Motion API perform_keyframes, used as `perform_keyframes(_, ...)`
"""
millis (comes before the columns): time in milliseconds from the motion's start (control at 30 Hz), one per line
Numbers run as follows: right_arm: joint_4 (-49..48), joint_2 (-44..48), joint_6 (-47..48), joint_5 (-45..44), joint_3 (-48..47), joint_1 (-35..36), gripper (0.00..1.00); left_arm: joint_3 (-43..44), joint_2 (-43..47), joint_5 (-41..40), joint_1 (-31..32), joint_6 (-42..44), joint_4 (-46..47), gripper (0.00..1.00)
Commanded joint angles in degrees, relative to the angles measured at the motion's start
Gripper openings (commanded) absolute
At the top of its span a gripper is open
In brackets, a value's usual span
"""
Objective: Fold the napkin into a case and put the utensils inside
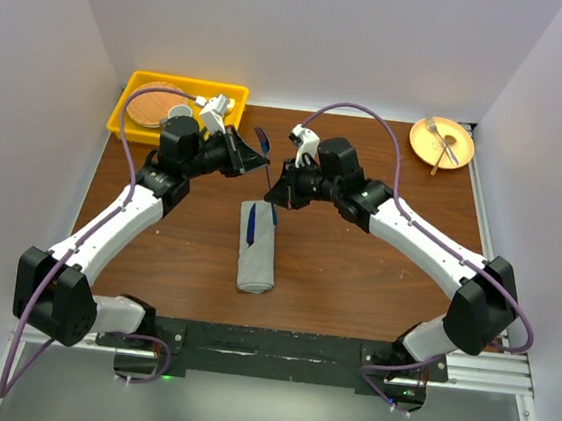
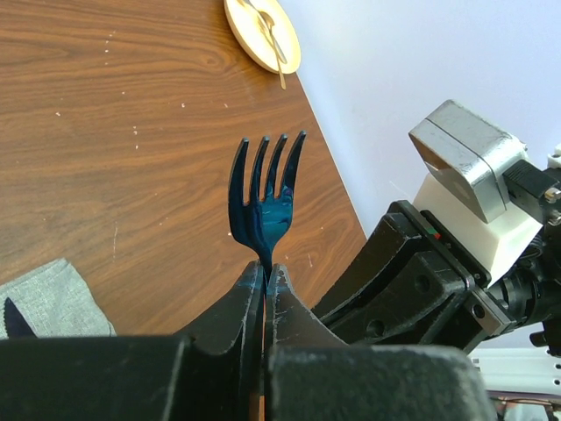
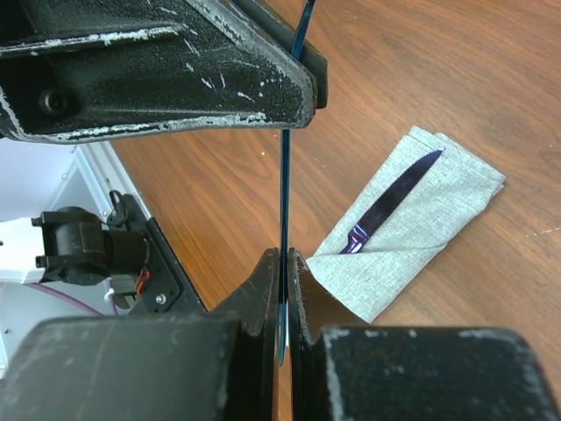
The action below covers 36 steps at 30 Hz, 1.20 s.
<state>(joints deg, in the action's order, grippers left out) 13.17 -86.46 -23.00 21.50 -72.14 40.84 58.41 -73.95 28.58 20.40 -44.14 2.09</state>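
Wooden table (image 1: 355, 269), fork (image 2: 266, 206) in left gripper (image 2: 266, 285)

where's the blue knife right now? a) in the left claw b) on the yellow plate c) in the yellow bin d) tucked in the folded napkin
d: the knife pokes out of the folded napkin, while the left claw and right claw both pinch the fork.

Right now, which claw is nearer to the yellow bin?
Left. The left claw sits just off the near right corner of the yellow bin, shut on the blue fork. The right claw pinches the same fork's handle further right, away from the bin.
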Motion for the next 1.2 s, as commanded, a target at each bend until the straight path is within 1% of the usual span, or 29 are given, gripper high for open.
perform_keyframes(0, -1.66, 1.91, 1.03, 1.0, -1.69, 0.56, 0.05, 2.06, 0.12, -1.59, -0.01, 2.3, -0.76, 0.0)
perform_keyframes(33, -1.48, 1.73, 1.03, 1.44, -1.78, 0.56, 0.14, 2.14, 0.12, -2.2, -0.01, 2.91, -1.29, 0.0)
perform_keyframes(67, -1.13, 1.64, 1.03, 2.14, -2.04, 0.56, 0.32, 2.32, 0.04, -3.78, -0.1, 3.62, -1.99, 0.0)
perform_keyframes(100, -0.87, 1.73, 0.94, 1.8, -2.3, 0.21, 0.42, 2.49, -0.05, -4.84, -0.1, 5.45, -4.44, 0.0)
perform_keyframes(133, -0.43, 1.55, 1.12, 1.62, -2.65, 0.03, 0.48, 3.1, -0.66, -6.07, -0.1, 6.43, -5.5, 0.0)
perform_keyframes(167, 0.79, 1.38, 1.82, 1.62, -3.44, -0.23, 0.57, 3.46, -0.93, -8.51, -0.27, 7.31, -7.43, 0.0)
perform_keyframes(233, 2.64, 0.77, 2.35, 1.44, -4.32, -1.46, 0.62, 5.12, -2.85, -12.03, -0.28, 10.03, -10.07, 0.0)
perform_keyframes(367, 6.16, -2.31, 1.91, 3.46, -5.12, -5.5, 0.59, 8.55, -7.6, -16.0, -0.36, 12.23, -15.26, 0.0)
perform_keyframes(400, 6.25, -4.05, 1.82, 3.81, -5.2, -6.99, 0.54, 8.82, -8.83, -16.44, -0.36, 12.32, -15.62, 0.0)
perform_keyframes(467, 6.08, -5.91, 1.65, 4.69, -5.64, -8.31, 0.51, 9.52, -9.98, -17.41, -0.36, 12.5, -15.8, 0.0)
perform_keyframes(500, 5.91, -8.27, 1.65, 4.96, -5.73, -8.67, 0.49, 9.79, -11.11, -17.33, -0.36, 12.5, -15.54, 0.0)
perform_keyframes(533, 5.82, -9.33, 1.65, 6.18, -5.91, -9.02, 0.45, 10.57, -11.82, -17.59, -0.36, 12.59, -15.62, 0.0)
perform_keyframes(567, 5.55, -10.74, 1.47, 6.97, -6.26, -9.55, 0.42, 11.28, -12.61, -17.94, -0.36, 12.67, -15.97, 0.0)
perform_keyframes(633, 5.81, -14.59, 1.3, 8.38, -7.39, -9.9, 0.4, 13.55, -15.42, -18.64, -0.36, 12.94, -17.63, 0.0)
perform_keyframes(700, 6.25, -16.81, 1.91, 9.96, -8.36, -10.34, 0.39, 15.58, -17.79, -18.82, -0.36, 13.29, -18.87, 0.0)
perform_keyframes(867, 3.0, -24.1, 1.21, 11.46, -10.39, -10.34, 0.38, 16.82, -21.49, -17.59, -0.36, 13.29, -19.05, 0.0)
perform_keyframes(933, 2.83, -27.25, 1.29, 11.29, -11.7, -10.52, 0.38, 17.17, -22.28, -17.68, -0.36, 13.29, -19.31, 0.0)
perform_keyframes(1167, 2.12, -33.5, 0.95, 9.97, -14.08, -11.31, 0.38, 18.05, -24.83, -18.82, -0.28, 12.85, -18.61, 0.0)
